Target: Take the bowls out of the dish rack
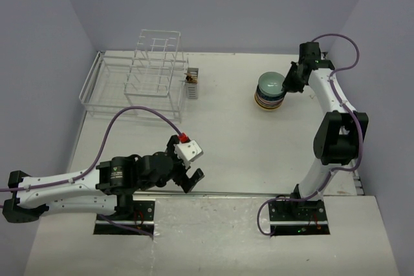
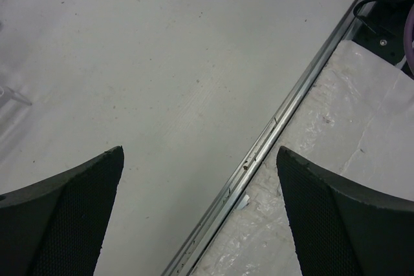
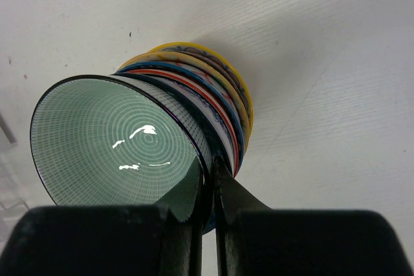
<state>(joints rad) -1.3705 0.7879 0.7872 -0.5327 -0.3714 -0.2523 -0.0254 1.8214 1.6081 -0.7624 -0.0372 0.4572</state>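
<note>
From overhead, I see the white wire dish rack (image 1: 136, 75) at the far left of the table (image 1: 226, 134), with its small grey cup (image 1: 192, 84) hooked on the right end; something small and brown sits in that cup, but I cannot make out what. The bowls (image 1: 269, 97) stand outside the rack, well off to its right, all nested in one stack on the table. The right gripper (image 1: 289, 81) is at the stack's right side, level with the green bowl (image 1: 270, 83) on top. The left gripper (image 1: 193, 163) hangs raised over the table, well in front of the rack and nearer me. In the left wrist view, the left gripper (image 2: 199, 153) has its two black fingers spread wide with nothing between them, above bare table and a metal rail (image 2: 284, 105). In the right wrist view, the right gripper (image 3: 210, 182) is pinched on the rim of the green bowl (image 3: 113, 143), one finger inside and one outside. That bowl is pale green inside, with fine concentric rings and a dark rim. The bowls (image 3: 223, 105) beneath it show red, blue and yellow rims.
</note>
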